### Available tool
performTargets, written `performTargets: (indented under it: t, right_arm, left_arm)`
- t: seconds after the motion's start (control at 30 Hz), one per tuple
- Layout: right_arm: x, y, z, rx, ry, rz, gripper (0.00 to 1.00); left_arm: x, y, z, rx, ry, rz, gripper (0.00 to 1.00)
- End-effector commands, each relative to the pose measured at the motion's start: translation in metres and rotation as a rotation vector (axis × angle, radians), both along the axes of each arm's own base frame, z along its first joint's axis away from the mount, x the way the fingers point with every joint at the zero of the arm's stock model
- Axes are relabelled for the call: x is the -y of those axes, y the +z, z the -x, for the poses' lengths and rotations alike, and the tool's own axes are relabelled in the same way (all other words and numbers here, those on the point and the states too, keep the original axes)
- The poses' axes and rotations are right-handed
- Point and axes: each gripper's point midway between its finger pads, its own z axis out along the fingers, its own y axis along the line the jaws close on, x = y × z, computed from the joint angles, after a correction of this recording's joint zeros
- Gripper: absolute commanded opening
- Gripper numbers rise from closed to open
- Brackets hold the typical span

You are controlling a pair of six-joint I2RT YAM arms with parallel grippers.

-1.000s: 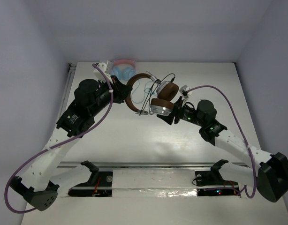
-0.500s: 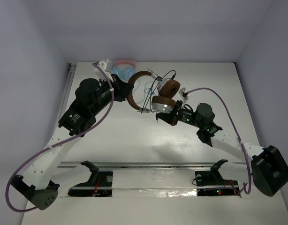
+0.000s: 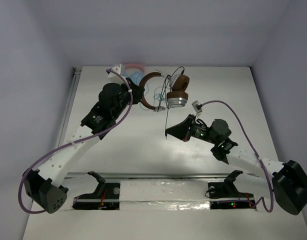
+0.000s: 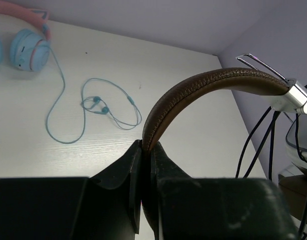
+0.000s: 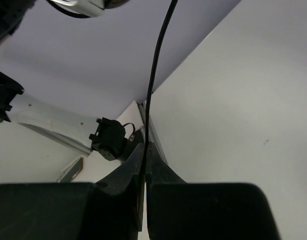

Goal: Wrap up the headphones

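The brown headphones (image 3: 176, 91) are held above the table at the back middle. My left gripper (image 3: 139, 97) is shut on their brown headband (image 4: 203, 87); the silver yoke (image 4: 296, 95) and part of an ear cup show at the right edge of the left wrist view. The thin dark cable (image 3: 166, 112) runs from the ear cups down to my right gripper (image 3: 168, 132), which is shut on it. In the right wrist view the cable (image 5: 156, 75) rises straight up from the closed jaws.
Pink-and-light-blue headphones (image 3: 132, 71) lie at the back, their blue cable (image 4: 93, 107) coiled on the table under the held headband. A metal rail (image 3: 158, 176) with two black mounts crosses the near edge. White walls enclose the table.
My left arm swung the headphones toward the back and right. My right gripper drew away from the ear cups toward the near side, pulling the cable out long.
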Motion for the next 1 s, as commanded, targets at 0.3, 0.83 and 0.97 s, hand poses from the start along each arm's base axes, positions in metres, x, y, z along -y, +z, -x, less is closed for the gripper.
performTargets:
  t: [0.3,0.83,0.97]
  right_arm:
    - [-0.007,0.042,0.022,-0.075,0.093,-0.259,0.00]
    - [-0.002,0.066,-0.038,-0.157,-0.138,-0.470,0.00]
    - [0.001,0.065,-0.054,-0.183,-0.206,-0.522,0.00]
  left_arm:
    - [-0.019,-0.012,-0.039,0.094,0.243,0.110,0.00]
    - [0.001,-0.086,-0.014,0.065,0.321,0.004,0.00]
    - [0.008,-0.093,-0.005,0.067,0.328,-0.036,0.00]
